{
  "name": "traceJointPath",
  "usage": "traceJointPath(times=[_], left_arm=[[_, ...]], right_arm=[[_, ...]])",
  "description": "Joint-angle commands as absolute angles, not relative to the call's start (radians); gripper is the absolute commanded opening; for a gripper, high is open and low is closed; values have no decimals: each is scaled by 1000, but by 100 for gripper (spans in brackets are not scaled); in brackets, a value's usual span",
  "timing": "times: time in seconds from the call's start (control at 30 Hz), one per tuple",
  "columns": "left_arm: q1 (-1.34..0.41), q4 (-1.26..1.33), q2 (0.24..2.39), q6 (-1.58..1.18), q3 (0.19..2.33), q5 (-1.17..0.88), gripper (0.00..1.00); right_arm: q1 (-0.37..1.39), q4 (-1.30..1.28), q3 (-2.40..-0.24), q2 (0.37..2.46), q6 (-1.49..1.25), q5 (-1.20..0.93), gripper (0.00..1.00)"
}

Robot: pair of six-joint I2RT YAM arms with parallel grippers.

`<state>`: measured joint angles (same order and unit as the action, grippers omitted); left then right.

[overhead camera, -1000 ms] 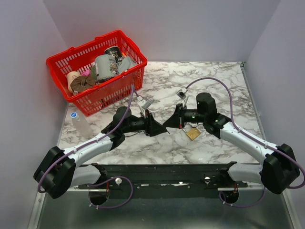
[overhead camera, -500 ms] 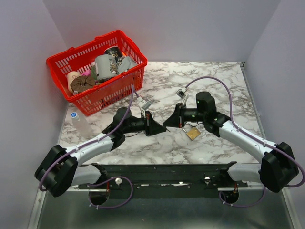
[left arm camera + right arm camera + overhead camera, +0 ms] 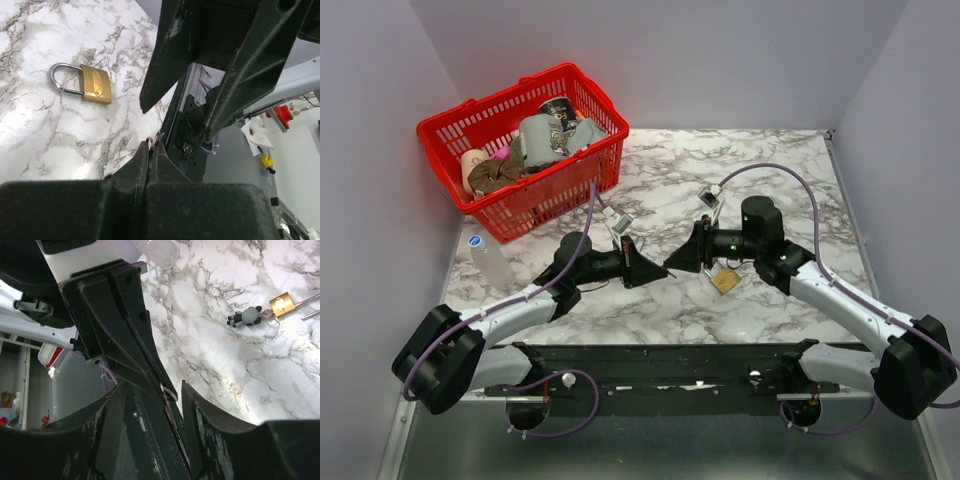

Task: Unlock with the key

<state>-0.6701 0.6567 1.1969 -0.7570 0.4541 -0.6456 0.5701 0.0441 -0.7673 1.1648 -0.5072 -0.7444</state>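
Note:
My two grippers meet tip to tip over the middle of the marble. The left gripper is shut, and a thin silver ring of the key pokes out between its tips. The rest of the key is hidden inside the jaws. The right gripper stands open, its fingers on either side of the left tips without pinching them. A brass padlock with a silver shackle lies flat on the table under the right arm.
A second brass padlock with a small panda charm lies further off in the right wrist view. A red basket full of items stands at the back left, a clear bottle beside it. Walls enclose the table.
The left gripper has shut on the key at the meeting point. The right gripper, shut before, has opened and let go, and its arm has drawn slightly back to the right.

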Motion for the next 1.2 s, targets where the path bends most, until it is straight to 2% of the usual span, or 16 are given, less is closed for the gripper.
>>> traceJointPath(times=[0.0,0.23,0.57,0.77,0.83,1.0,1.13,1.17], left_arm=[[-676,718,1163,-761,451,-606,0],[-676,686,1121,-742,448,-549,0],[-675,666,1115,-732,462,-546,0],[-675,666,1120,-732,460,-543,0],[-676,666,1123,-732,462,-545,0],[-675,664,1124,-727,462,-543,0],[-676,652,1131,-715,469,-537,0],[-675,647,1132,-710,472,-537,5]], right_arm=[[566,14,-739,1127,-476,-716,58],[566,5,-729,1144,-469,-732,51],[566,6,-724,1151,-456,-750,31],[566,8,-729,1161,-448,-772,25],[566,8,-729,1161,-446,-772,21],[566,9,-735,1160,-454,-796,1],[566,9,-738,1152,-462,-813,1],[566,6,-738,1154,-468,-815,1]])
